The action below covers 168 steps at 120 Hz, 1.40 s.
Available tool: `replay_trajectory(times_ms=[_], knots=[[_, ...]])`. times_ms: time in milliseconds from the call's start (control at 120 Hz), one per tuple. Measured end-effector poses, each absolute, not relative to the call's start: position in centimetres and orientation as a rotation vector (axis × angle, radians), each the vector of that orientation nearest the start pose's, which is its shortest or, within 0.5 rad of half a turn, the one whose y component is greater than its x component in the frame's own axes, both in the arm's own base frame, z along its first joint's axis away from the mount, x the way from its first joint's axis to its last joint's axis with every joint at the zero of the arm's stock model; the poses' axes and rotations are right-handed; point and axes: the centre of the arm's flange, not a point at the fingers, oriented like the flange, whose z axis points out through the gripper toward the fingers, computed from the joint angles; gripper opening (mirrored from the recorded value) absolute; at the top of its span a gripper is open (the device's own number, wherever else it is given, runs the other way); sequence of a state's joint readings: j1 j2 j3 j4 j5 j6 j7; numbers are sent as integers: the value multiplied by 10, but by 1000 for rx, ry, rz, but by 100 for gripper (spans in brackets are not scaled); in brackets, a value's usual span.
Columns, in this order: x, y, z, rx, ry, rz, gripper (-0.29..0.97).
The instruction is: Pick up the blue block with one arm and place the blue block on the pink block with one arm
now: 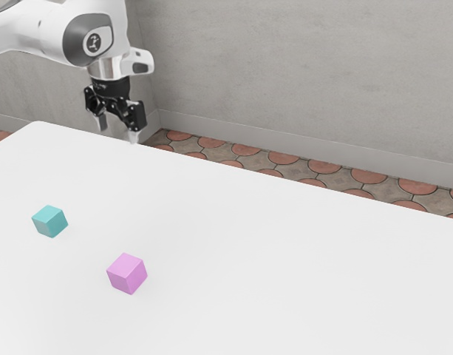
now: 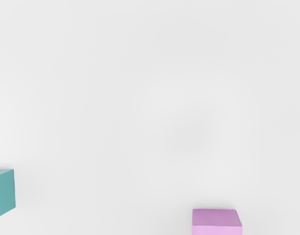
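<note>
A teal-blue block (image 1: 49,220) rests on the white table (image 1: 285,259) toward the exterior view's left. A pink block (image 1: 127,273) sits a short way to its right and nearer the front edge, apart from it. My gripper (image 1: 117,133) hangs high above the table's back edge, well away from both blocks, open with nothing between its fingers. In the wrist view the blue block (image 2: 3,193) and the pink block (image 2: 216,223) both lie on the bare table at the picture's border, far from the hand.
Beyond the table's back edge lie a terracotta tiled floor (image 1: 322,174) and a grey wall (image 1: 300,66). The table top stretches wide to the exterior view's right.
</note>
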State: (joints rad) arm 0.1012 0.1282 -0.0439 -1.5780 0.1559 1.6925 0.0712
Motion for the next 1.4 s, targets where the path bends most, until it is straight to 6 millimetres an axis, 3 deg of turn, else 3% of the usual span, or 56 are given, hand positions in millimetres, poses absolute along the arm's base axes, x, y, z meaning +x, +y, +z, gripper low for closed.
replay_trajectory(times_ms=[167, 250, 367, 442, 542, 717, 900, 1167, 1400], knots=[[609, 109, 519, -3006, -57, 79, 68], [608, 158, 496, -3008, -137, 104, 68], [579, 233, 446, -3021, -279, 159, 68], [562, 262, 410, -3045, -328, 181, 68], [563, 276, 375, -3062, -300, 182, 68], [563, 308, 352, -3068, -272, 140, 68], [577, 328, 330, -3079, -168, 126, 68], [576, 347, 321, -3104, -32, 107, 68], [553, 363, 305, -3135, 15, 136, 68]])
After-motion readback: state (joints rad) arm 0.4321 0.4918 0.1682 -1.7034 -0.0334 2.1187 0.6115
